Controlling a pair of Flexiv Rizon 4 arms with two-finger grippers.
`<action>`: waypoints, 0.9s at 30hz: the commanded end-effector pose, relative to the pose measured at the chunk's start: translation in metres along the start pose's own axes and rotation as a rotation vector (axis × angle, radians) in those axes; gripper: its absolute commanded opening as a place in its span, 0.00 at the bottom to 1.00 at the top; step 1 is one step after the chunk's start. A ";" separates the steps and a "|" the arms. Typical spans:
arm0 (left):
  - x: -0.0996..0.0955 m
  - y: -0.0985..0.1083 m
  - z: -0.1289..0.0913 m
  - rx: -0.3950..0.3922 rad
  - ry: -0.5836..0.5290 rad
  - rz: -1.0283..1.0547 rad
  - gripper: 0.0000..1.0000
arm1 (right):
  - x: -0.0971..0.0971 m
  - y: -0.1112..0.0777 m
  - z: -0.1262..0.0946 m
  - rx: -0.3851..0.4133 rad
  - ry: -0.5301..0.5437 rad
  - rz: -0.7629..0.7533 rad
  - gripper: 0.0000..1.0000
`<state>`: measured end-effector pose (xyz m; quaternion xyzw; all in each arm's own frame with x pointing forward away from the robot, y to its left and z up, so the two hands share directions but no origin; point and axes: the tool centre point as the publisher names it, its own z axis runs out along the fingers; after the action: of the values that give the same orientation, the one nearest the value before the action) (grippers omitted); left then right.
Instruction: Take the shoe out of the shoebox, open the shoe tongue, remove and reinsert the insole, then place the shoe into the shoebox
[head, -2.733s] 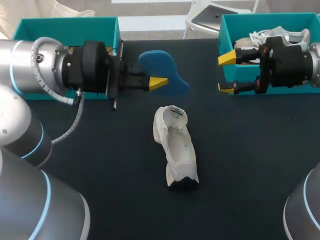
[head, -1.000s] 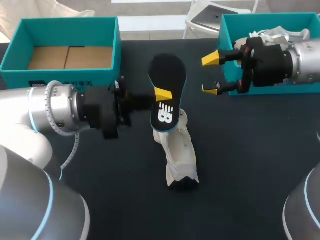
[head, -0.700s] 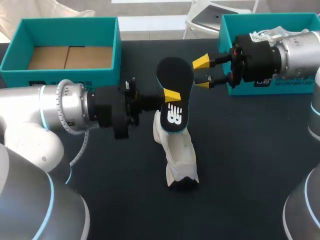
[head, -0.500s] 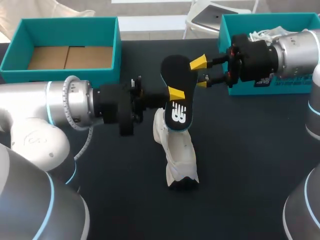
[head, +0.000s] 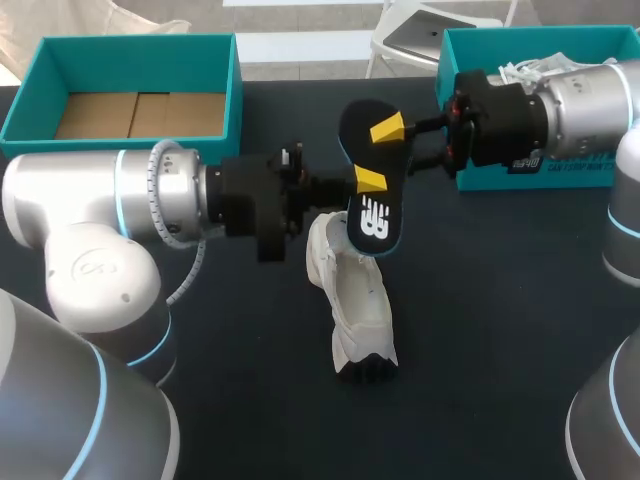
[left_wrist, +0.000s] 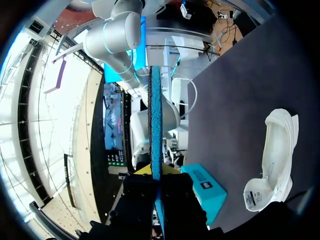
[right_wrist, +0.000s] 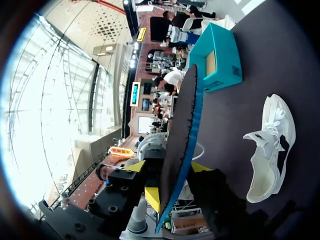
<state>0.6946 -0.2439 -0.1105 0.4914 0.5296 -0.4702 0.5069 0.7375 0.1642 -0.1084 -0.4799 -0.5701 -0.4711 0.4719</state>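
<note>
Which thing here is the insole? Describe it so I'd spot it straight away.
Look at the middle of the black table, just above the white shoe. The insole hangs there in the left pincer: a flat black sole shape with a white logo and blue edge.

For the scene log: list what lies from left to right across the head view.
left teal shoebox → black insole → right teal shoebox. The white shoe is left out, since it overlaps the insole from side to side.
</note>
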 end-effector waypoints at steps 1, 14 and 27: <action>0.002 -0.004 0.005 -0.016 -0.006 -0.004 0.00 | -0.001 0.006 0.004 0.006 0.000 -0.001 0.45; 0.009 -0.010 0.003 -0.023 -0.010 -0.021 0.00 | -0.002 0.006 0.004 0.005 0.013 -0.011 0.00; 0.014 -0.008 -0.018 -0.042 0.025 -0.061 1.00 | -0.014 0.003 0.003 -0.007 0.057 -0.001 0.00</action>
<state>0.6904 -0.2391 -0.1245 0.4674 0.5541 -0.4714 0.5023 0.7424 0.1654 -0.1167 -0.4693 -0.5584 -0.4839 0.4835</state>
